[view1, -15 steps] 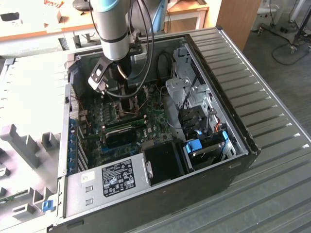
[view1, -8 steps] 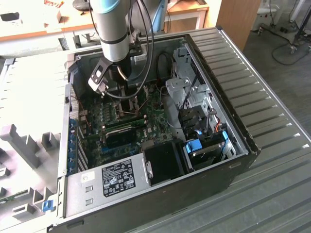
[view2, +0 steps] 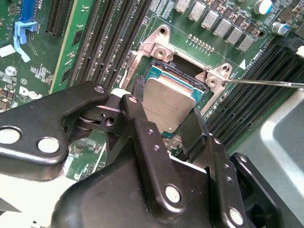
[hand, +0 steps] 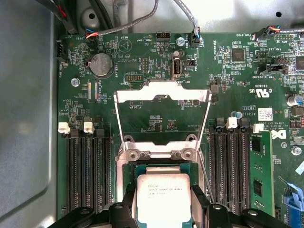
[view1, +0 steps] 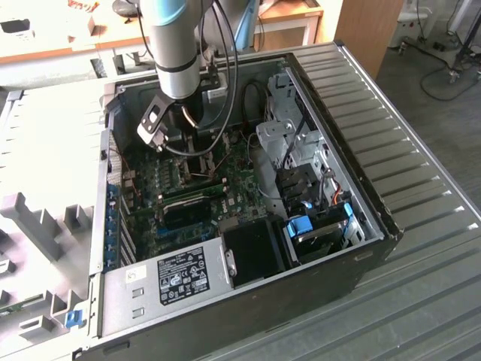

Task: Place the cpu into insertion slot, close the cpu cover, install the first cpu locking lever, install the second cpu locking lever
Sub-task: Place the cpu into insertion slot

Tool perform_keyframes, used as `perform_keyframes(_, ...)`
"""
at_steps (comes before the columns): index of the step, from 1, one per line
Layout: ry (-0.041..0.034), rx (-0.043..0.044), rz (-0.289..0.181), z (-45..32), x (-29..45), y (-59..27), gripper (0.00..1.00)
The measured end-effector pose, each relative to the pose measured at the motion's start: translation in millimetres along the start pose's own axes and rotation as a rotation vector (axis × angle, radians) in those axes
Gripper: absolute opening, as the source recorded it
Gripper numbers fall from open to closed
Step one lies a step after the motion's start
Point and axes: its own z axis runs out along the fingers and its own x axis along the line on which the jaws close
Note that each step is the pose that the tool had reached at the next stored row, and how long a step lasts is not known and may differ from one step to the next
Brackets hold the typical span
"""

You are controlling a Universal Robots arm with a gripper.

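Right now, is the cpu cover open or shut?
Open. The cpu cover lies swung back beyond its hinge, and the cpu, between the fingers, has nothing over it.

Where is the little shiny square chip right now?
In both wrist views the small silvery square chip is held between the black hand's fingers, over the square socket, with long black memory slots on either side.

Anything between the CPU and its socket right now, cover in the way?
Nothing visible. The thin silvery metal cover frame lies open, off the square dark socket; the flat silvery-grey square chip sits in the end effector directly over it.
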Motion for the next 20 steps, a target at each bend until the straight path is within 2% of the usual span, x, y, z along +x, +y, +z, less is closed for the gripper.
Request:
perform_keyframes(4,0.0007,-0.0002,0.0,0.2,0.1,-0.6,0.54)
perform_keyframes(12,0.0086,0.0,0.001,1.5,0.0,-2.4,0.54)
perform_keyframes(20,0.0089,-0.0001,0.001,1.8,0.0,-2.4,0.54)
